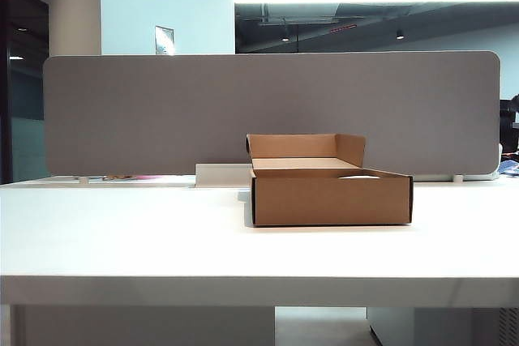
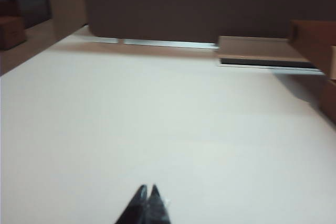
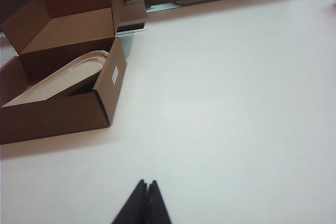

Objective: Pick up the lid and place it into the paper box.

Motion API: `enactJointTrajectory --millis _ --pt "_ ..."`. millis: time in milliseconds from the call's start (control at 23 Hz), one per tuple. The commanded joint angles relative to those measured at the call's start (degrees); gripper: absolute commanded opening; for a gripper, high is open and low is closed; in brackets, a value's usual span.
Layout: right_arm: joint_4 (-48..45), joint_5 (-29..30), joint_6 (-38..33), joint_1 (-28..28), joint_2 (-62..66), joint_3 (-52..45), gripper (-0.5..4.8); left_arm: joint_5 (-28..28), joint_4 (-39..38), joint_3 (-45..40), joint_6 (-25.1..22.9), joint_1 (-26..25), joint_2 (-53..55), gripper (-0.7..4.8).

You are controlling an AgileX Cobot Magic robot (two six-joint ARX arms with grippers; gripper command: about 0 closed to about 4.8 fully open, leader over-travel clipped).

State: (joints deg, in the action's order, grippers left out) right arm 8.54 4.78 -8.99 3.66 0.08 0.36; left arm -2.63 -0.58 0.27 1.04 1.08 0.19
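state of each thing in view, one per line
lid: inside the paper box, tilted, one edge propped on a wall
paper box: open, flaps upright, on the table
left end effector: shut, empty, above bare table
right end effector: shut, empty, apart from the box

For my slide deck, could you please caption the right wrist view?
Shut right gripper over the white table; the lid lies tilted inside the paper box.
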Motion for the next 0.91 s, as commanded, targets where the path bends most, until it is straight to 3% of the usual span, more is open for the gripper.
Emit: enactJointTrajectory --millis 43,913 --pt "-0.63 0.04 -0.02 -0.02 -0.11 -0.33 -0.01 -0.33 1.14 0.17 -0.61 1.75 0.07 -0.03" --pt "-0.63 0.04 -0.02 -0.02 -0.11 -0.33 -0.01 0.09 -1.18 0.17 -0.2 1.68 0.07 -0.03"
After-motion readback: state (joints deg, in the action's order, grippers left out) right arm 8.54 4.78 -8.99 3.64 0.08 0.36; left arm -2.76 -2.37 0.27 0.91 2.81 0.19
